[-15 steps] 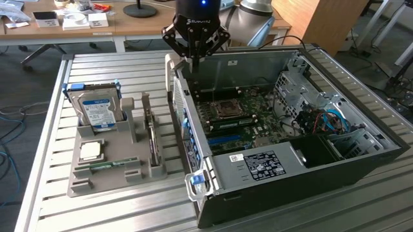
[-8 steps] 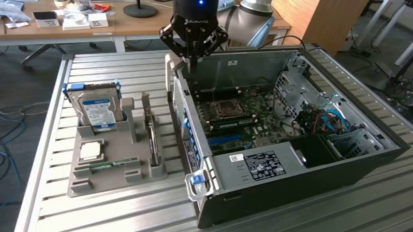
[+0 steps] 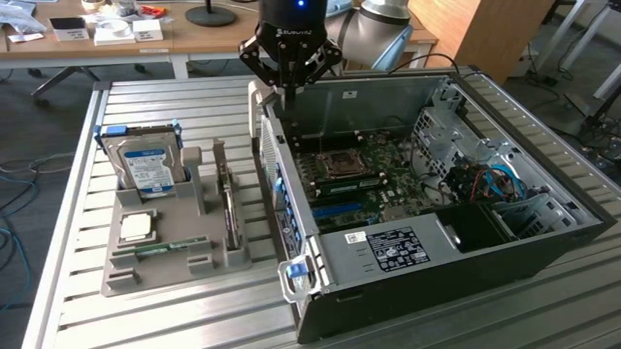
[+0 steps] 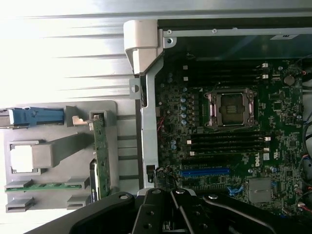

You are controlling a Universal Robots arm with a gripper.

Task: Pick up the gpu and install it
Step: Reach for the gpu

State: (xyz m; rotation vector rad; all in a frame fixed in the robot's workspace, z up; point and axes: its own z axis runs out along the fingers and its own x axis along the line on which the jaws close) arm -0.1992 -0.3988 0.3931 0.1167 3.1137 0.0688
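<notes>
The slatted metal table (image 3: 174, 313) carries a grey holder (image 3: 165, 273) and, to the exterior view's right, an open computer case (image 3: 408, 298). The gpu (image 3: 228, 211) stands on edge in the holder, between the hard drive (image 3: 145, 171) and the case. Farther back, the gripper (image 3: 288, 93) hangs over the case's wall, jaws closed and empty.
</notes>
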